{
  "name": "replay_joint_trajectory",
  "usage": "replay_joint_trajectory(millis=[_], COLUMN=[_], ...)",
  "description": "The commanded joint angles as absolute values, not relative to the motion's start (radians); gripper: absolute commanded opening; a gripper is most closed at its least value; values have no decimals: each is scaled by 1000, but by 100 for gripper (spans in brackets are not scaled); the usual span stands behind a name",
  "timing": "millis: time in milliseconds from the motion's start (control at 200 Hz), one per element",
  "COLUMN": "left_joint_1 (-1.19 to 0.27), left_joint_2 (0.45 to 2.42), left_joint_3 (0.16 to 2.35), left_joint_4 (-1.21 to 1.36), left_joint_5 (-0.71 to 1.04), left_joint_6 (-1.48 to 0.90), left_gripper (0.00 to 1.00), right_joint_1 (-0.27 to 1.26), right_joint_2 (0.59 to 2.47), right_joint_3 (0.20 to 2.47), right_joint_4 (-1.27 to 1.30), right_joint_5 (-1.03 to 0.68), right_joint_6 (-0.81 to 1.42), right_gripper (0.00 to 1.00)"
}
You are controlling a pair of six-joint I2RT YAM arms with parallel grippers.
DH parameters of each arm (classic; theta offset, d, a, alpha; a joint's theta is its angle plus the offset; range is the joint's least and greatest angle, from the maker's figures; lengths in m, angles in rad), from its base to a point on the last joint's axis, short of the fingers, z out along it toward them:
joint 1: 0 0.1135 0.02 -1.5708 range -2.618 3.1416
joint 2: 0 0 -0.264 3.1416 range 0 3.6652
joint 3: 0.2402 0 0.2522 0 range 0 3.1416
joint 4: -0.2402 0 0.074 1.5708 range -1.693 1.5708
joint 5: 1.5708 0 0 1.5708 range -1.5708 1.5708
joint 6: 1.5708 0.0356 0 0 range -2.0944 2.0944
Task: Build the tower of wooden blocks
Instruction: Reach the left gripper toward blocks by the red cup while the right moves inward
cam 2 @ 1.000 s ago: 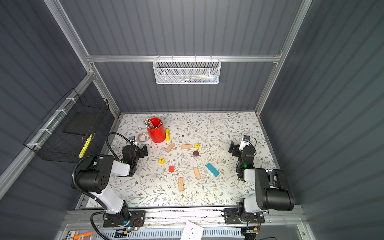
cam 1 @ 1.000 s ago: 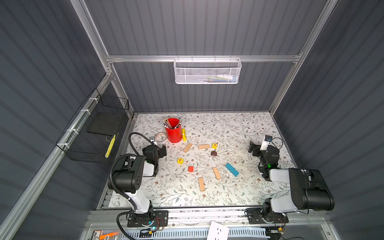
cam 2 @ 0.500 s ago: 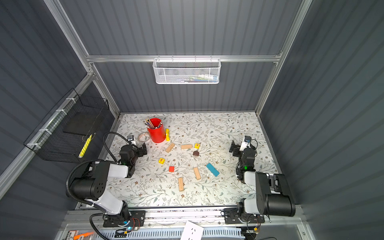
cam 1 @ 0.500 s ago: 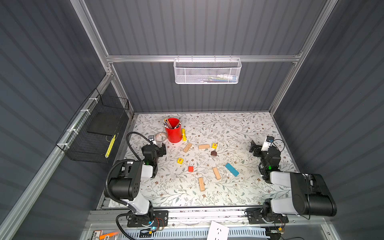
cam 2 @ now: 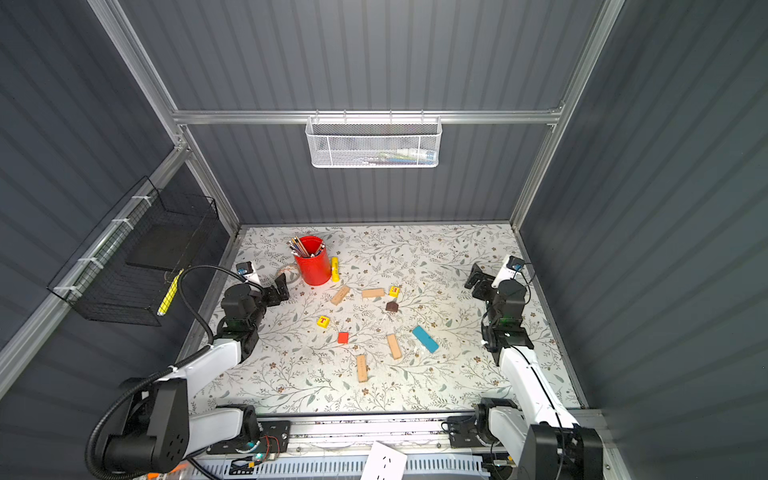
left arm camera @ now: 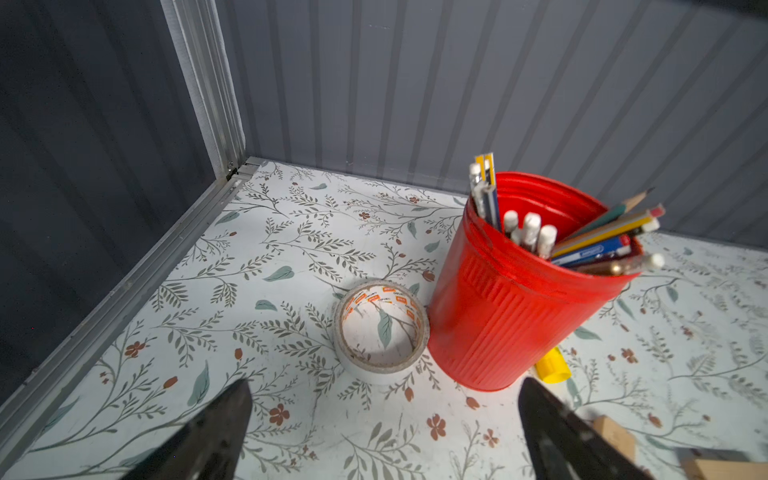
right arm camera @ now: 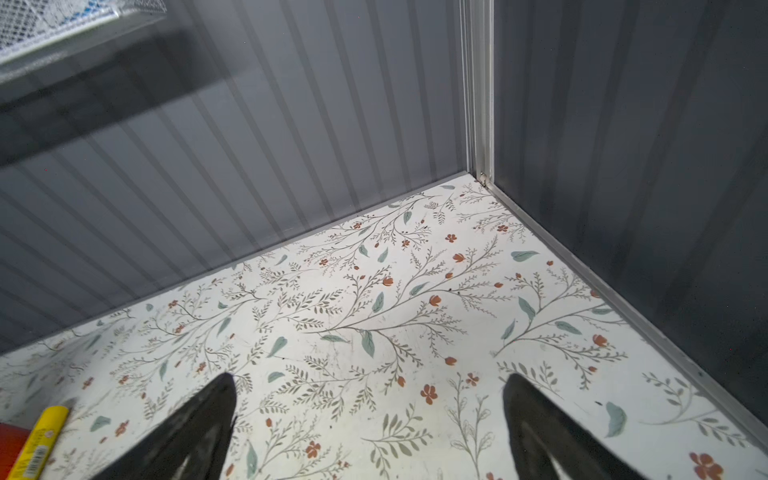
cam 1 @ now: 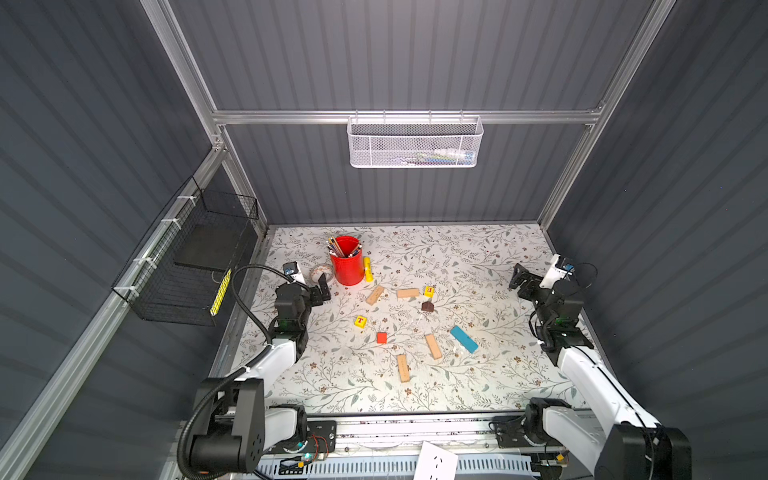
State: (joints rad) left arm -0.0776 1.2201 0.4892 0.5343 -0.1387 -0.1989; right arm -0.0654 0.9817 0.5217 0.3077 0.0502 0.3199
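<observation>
Nine wooden blocks [cam 1: 403, 368] lie flat and scattered mid-desk [cam 1: 478, 257], all apart on the floral print: four tan planks [cam 1: 433, 346], a blue plank [cam 1: 464, 339], two yellow lettered cubes [cam 1: 360, 322], a red cube [cam 1: 381, 337], a dark peaked piece [cam 1: 427, 307]. Left pincer [left arm camera: 384, 384] gapes wide and empty beside the ribbed red pencil cup [left arm camera: 511, 307] and tape roll [left arm camera: 357, 297]. Right pincer [right arm camera: 370, 378] is spread wide too, holding nothing, facing the far corner.

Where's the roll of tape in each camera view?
Both top views: tape roll lies flat just left of the red pencil cup.
Left wrist: tape roll mid-picture, beside the cup's base.
Right wrist: not in it.
Shared landmark: the red pencil cup.
</observation>
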Motion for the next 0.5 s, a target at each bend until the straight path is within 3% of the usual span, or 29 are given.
replay_joint_trajectory(millis=[0, 490], left_joint_1=[-72, -100], left_joint_2=[1184, 1067], left_joint_3=[565, 658], left_joint_4=[306, -163], left_joint_5=[-186, -37], left_joint_6=[-374, -558], left_gripper=[100, 100], right_joint_1=[-71, 72], right_joint_2=[969, 982], right_joint_3=[547, 647], right_joint_4=[37, -326], right_joint_5=[2, -82], right_joint_6=[434, 551], right_gripper=[99, 99])
